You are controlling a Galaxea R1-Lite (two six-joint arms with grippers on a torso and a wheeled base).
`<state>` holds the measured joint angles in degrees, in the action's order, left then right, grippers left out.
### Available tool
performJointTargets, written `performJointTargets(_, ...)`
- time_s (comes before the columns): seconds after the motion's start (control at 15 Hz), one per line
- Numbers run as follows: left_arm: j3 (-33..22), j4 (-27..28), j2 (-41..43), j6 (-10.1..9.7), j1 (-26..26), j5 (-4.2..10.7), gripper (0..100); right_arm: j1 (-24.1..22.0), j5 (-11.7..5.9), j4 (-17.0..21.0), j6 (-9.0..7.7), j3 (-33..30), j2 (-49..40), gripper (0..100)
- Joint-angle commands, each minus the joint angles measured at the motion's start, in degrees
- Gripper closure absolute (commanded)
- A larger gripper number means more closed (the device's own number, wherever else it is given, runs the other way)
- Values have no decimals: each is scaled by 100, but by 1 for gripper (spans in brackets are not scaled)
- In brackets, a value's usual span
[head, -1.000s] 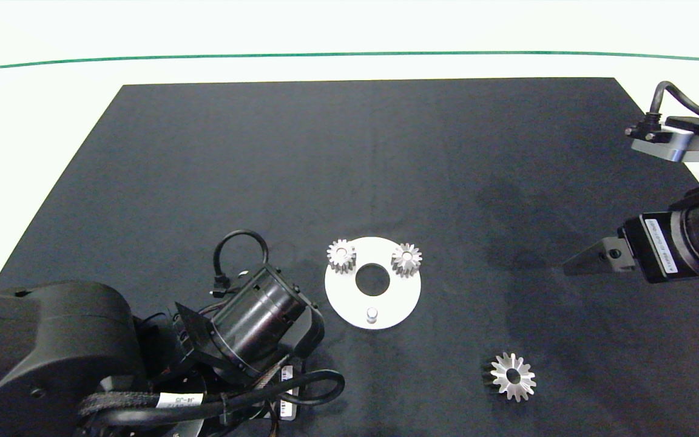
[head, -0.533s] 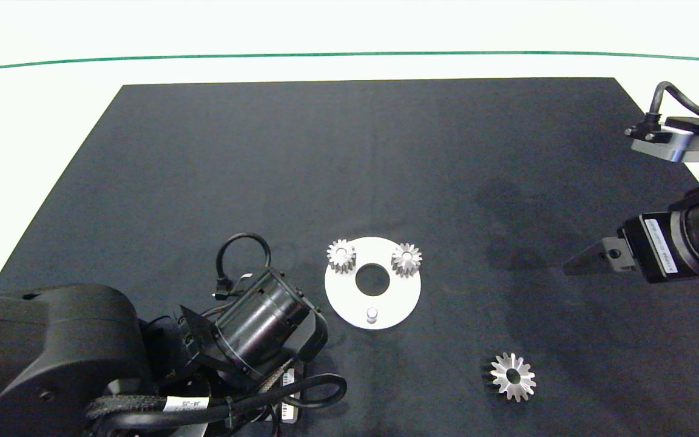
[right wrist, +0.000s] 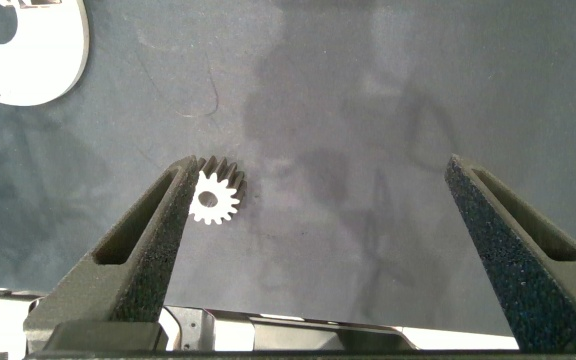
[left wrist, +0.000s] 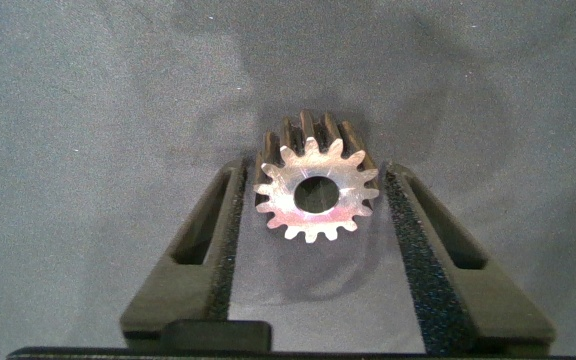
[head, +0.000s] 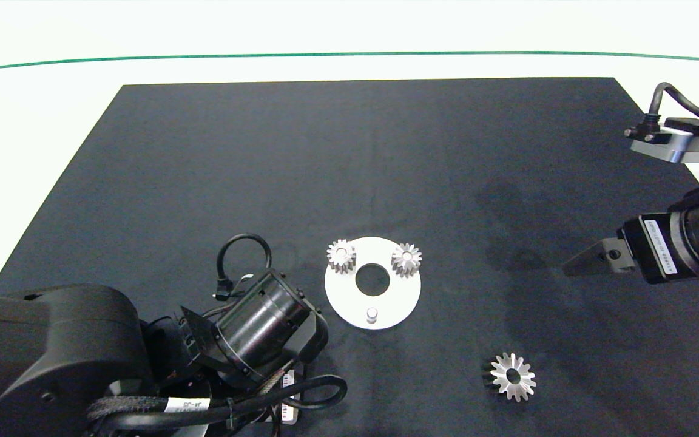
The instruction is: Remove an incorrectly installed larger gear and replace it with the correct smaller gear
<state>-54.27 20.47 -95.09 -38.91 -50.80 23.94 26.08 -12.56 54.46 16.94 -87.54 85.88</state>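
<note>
The smaller gear [left wrist: 316, 195], with short teeth and a round hole, sits between the black pads of my left gripper [left wrist: 316, 172], which is still open around it just above the dark mat. In the head view the left wrist [head: 258, 325] hides this gripper and its gear, left of the white round plate [head: 398, 300]. The larger gear [head: 512, 376], star-toothed, lies alone on the mat right of and nearer than the plate. It also shows beside one finger of my right gripper [right wrist: 320, 165] as the larger gear [right wrist: 216, 198]. The right gripper [head: 586, 262] hangs open, far right.
The plate carries two small gears [head: 341, 255] [head: 406, 259] on its far pins, a bare pin [head: 372, 314] at its near edge and a centre hole. The dark mat [head: 325, 158] stretches bare beyond it. Left arm cables [head: 301, 388] lie near the front edge.
The left wrist has shifted slightly toward the front edge and to the right. The right arm, the plate and the star-toothed gear have barely moved.
</note>
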Motion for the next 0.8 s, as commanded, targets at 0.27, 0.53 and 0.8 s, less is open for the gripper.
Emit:
performJointTargets(0.27,4,10,16,-20,-35,23,59,38,-1,-5,-7,53,25,0)
performJointTargets(0.53,22,10,16,-29,-35,93,67,38,-1,-5,-7,53,16,0)
performJointTargets(0.8,57,1,16,-29,-35,102,76,38,-10,-5,-7,53,16,0)
